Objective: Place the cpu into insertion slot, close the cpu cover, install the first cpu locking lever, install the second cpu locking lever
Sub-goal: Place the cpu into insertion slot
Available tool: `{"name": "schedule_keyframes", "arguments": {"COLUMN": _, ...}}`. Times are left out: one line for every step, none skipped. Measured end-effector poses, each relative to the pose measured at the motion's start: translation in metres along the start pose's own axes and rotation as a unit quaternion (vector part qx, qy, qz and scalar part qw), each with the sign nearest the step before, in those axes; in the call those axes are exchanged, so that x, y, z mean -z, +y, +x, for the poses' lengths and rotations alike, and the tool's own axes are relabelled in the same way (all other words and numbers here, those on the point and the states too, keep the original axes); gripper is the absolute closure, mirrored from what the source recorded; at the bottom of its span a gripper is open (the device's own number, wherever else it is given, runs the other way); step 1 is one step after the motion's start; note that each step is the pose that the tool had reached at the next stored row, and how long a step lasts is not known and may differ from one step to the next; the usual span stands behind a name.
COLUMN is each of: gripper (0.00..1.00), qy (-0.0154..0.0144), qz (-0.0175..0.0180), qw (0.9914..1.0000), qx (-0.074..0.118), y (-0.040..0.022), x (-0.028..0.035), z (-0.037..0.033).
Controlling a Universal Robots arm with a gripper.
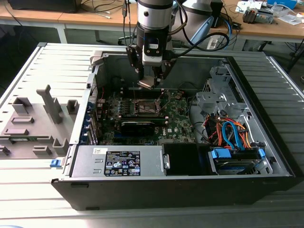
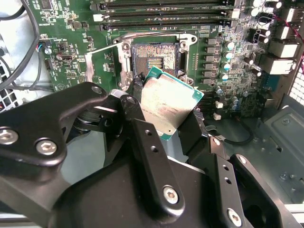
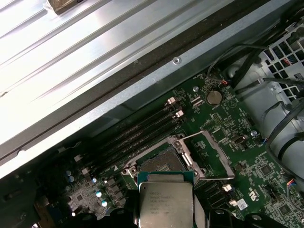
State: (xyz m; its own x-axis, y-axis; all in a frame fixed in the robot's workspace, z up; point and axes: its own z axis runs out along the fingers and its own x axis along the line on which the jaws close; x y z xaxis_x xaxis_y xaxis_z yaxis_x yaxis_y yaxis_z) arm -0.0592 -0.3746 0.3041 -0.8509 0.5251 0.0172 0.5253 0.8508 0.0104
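My gripper is shut on the cpu, a small square chip with a silvery-tan face. In the second wrist view the chip sits tilted between the black fingers. It hangs above the green motherboard, just short of the insertion slot. The slot lies uncovered, its dark pin field showing inside a silvery rim. The cpu cover is swung open beside the socket. A thin wire lever stands raised along the socket's edge.
The open computer case walls in the board. A black card lies just in front of the slot. Memory slots run behind it. A power supply and a drive bay with orange and blue cables fill the front.
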Motion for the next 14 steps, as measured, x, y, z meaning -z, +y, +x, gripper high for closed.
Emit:
{"name": "schedule_keyframes", "arguments": {"gripper": 0.45, "qy": 0.0000, "qz": 0.0000, "qw": 1.00000, "qx": -0.001, "y": 0.0000, "x": 0.0000, "z": 0.0000}}
{"name": "schedule_keyframes", "arguments": {"gripper": 0.45, "qy": 0.0000, "qz": 0.0000, "qw": 1.00000, "qx": -0.001, "y": 0.0000, "x": 0.0000, "z": 0.0000}}
{"name": "schedule_keyframes", "arguments": {"gripper": 0.45, "qy": 0.0000, "qz": 0.0000, "qw": 1.00000, "qx": -0.002, "y": 0.0000, "x": 0.0000, "z": 0.0000}}
{"name": "schedule_keyframes", "arguments": {"gripper": 0.45, "qy": -0.0001, "qz": 0.0000, "qw": 1.00000, "qx": -0.002, "y": 0.0000, "x": 0.0000, "z": 0.0000}}
{"name": "schedule_keyframes", "arguments": {"gripper": 0.45, "qy": 0.0000, "qz": 0.0000, "qw": 1.00000, "qx": -0.003, "y": 0.0000, "x": -0.0001, "z": 0.0000}}
{"name": "schedule_keyframes", "arguments": {"gripper": 0.45, "qy": 0.0000, "qz": 0.0000, "qw": 0.99999, "qx": -0.003, "y": 0.0000, "x": -0.0001, "z": 0.0000}}
{"name": "schedule_keyframes", "arguments": {"gripper": 0.45, "qy": 0.0000, "qz": -0.0001, "qw": 0.99999, "qx": -0.004, "y": 0.0000, "x": -0.0001, "z": 0.0000}}
{"name": "schedule_keyframes", "arguments": {"gripper": 0.45, "qy": -0.0001, "qz": -0.0001, "qw": 0.99999, "qx": -0.005, "y": 0.0000, "x": -0.0001, "z": 0.0000}}
{"name": "schedule_keyframes", "arguments": {"gripper": 0.45, "qy": -0.0001, "qz": -0.0001, "qw": 0.99998, "qx": -0.006, "y": 0.0000, "x": -0.0002, "z": 0.0000}}
{"name": "schedule_keyframes", "arguments": {"gripper": 0.45, "qy": -0.0001, "qz": -0.0001, "qw": 0.99998, "qx": -0.007, "y": 0.0000, "x": -0.0002, "z": 0.0000}}
{"name": "schedule_keyframes", "arguments": {"gripper": 0.45, "qy": -0.0001, "qz": -0.0001, "qw": 0.99997, "qx": -0.007, "y": 0.0000, "x": -0.0002, "z": 0.0000}}
{"name": "schedule_keyframes", "arguments": {"gripper": 0.45, "qy": -0.0001, "qz": -0.0001, "qw": 0.99997, "qx": -0.008, "y": 0.0000, "x": -0.0002, "z": 0.0000}}
{"name": "schedule_keyframes", "arguments": {"gripper": 0.45, "qy": -0.0001, "qz": -0.0001, "qw": 0.99996, "qx": -0.009, "y": 0.0000, "x": -0.0002, "z": 0.0000}}
{"name": "schedule_keyframes", "arguments": {"gripper": 0.45, "qy": -0.0001, "qz": -0.0002, "qw": 0.99995, "qx": -0.010, "y": 0.0000, "x": -0.0002, "z": 0.0000}}
